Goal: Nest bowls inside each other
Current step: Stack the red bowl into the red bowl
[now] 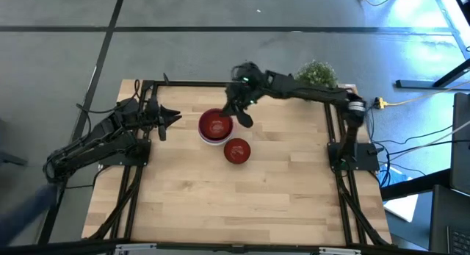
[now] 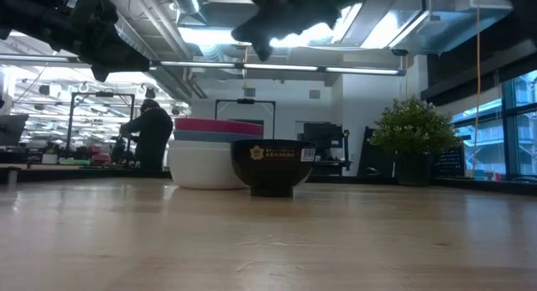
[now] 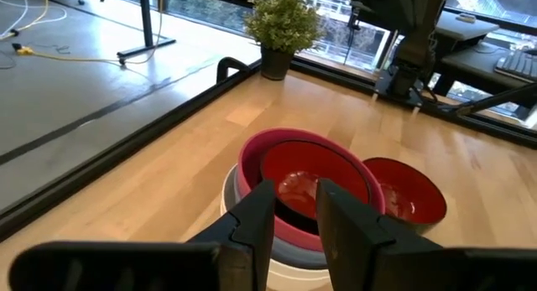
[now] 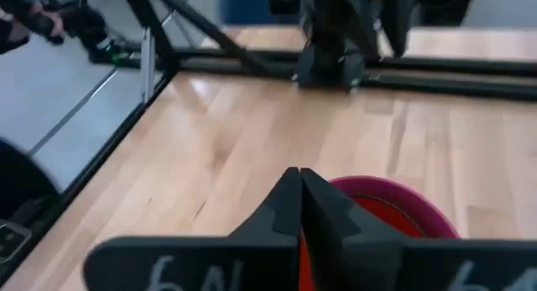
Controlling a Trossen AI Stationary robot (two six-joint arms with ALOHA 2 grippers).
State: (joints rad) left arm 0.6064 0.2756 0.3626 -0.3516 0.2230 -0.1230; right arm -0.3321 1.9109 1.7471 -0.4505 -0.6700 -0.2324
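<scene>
Jaws: right gripper [image 1: 244, 120] pinched closed on nothing, hanging above the far-right edge of the stack [image 1: 215, 127]; its wrist view shows the fingers pressed together over the pink rim. Left gripper [image 1: 174, 116] sits just left of the stack, fingers slightly parted with a narrow gap, empty, aimed at the bowls.

Stack is at table centre, toward the far side: white bowl [image 2: 201, 163] at the bottom, blue [image 2: 214, 136] then pink [image 2: 220, 124] on top, one dark red bowl [image 3: 315, 178] nested inside. Second red bowl [image 1: 236, 150] stands alone on the wood, just near-right of the stack, touching or nearly so; can't tell which.

My read: only that loose red bowl is left to nest. It sits on the right arm's side, so the right arm probably takes it. Plant [image 1: 317, 73] at the far right edge, out of the way.
</scene>
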